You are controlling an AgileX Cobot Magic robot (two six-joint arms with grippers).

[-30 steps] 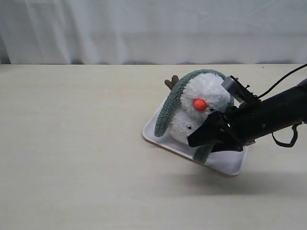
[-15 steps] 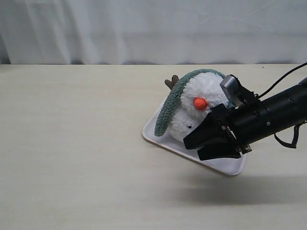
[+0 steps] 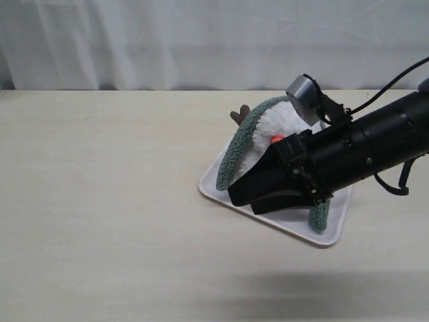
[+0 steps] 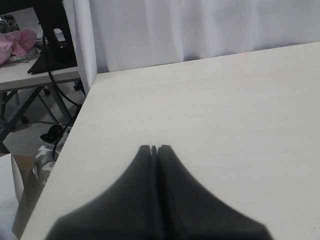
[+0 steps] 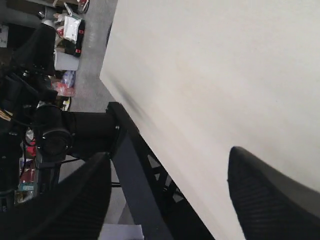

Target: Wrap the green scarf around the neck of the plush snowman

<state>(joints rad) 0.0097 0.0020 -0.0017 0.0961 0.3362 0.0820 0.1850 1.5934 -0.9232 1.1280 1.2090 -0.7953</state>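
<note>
The plush snowman (image 3: pixel 276 126) lies on a white tray (image 3: pixel 335 233) in the exterior view, its orange nose (image 3: pixel 277 139) just showing above my right arm. The green scarf (image 3: pixel 236 153) arches over its head, one end hanging left and the other end (image 3: pixel 320 216) lying on the tray at the right. My right gripper (image 3: pixel 240 198) hovers in front of the snowman, open and holding nothing; the right wrist view shows its fingers (image 5: pixel 260 195) wide apart over bare table. My left gripper (image 4: pixel 155 148) is shut and empty, seen only in the left wrist view.
A white curtain (image 3: pixel 201 40) hangs behind the table. The left wrist view shows the table's edge (image 4: pixel 75 140) with a second table and cables beyond it. The right wrist view shows the table's edge (image 5: pixel 130 110), a black frame and floor clutter.
My right gripper has let go of the scarf end, risen and swung left in front of the snowman. The scarf end now lies on the tray's right side.
</note>
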